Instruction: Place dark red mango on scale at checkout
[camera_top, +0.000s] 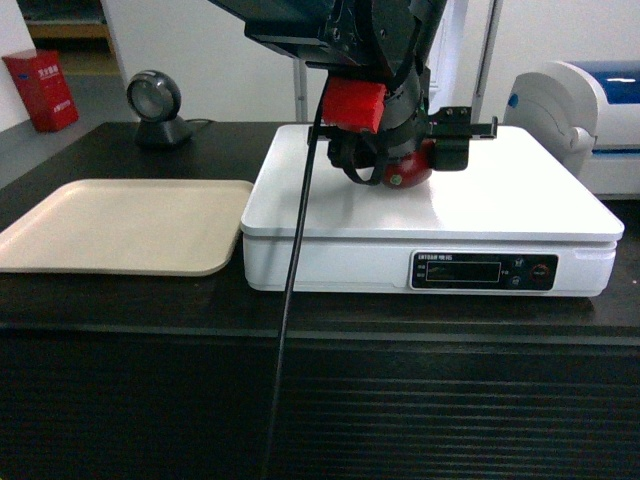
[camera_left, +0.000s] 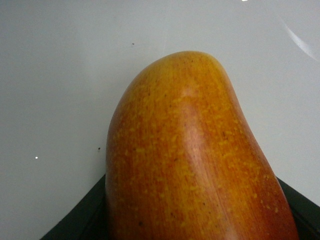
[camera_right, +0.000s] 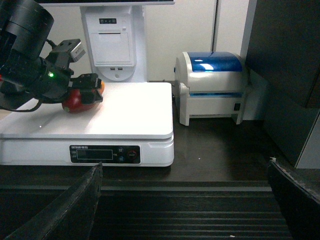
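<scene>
The dark red mango (camera_top: 408, 170) is on the white scale (camera_top: 500, 200), toward the back middle of its platform. My left gripper (camera_top: 400, 160) is opening around it from above. The left wrist view is filled by the mango (camera_left: 190, 160), orange-yellow at its far end, with black fingers (camera_left: 80, 220) at both lower corners and the white platform (camera_left: 50, 75) behind. From the right wrist view the mango (camera_right: 74, 101) appears to touch the platform (camera_right: 130, 110). My right gripper (camera_right: 185, 210) stands wide open and holds nothing, low in front of the checkout (camera_right: 200, 170) and its ribbed front.
A beige tray (camera_top: 120, 225) lies left of the scale. A round scanner (camera_top: 155, 105) stands behind the tray. A white and blue printer (camera_top: 580, 110) sits to the scale's right. The arm's black cable (camera_top: 290, 300) hangs down across the scale's front.
</scene>
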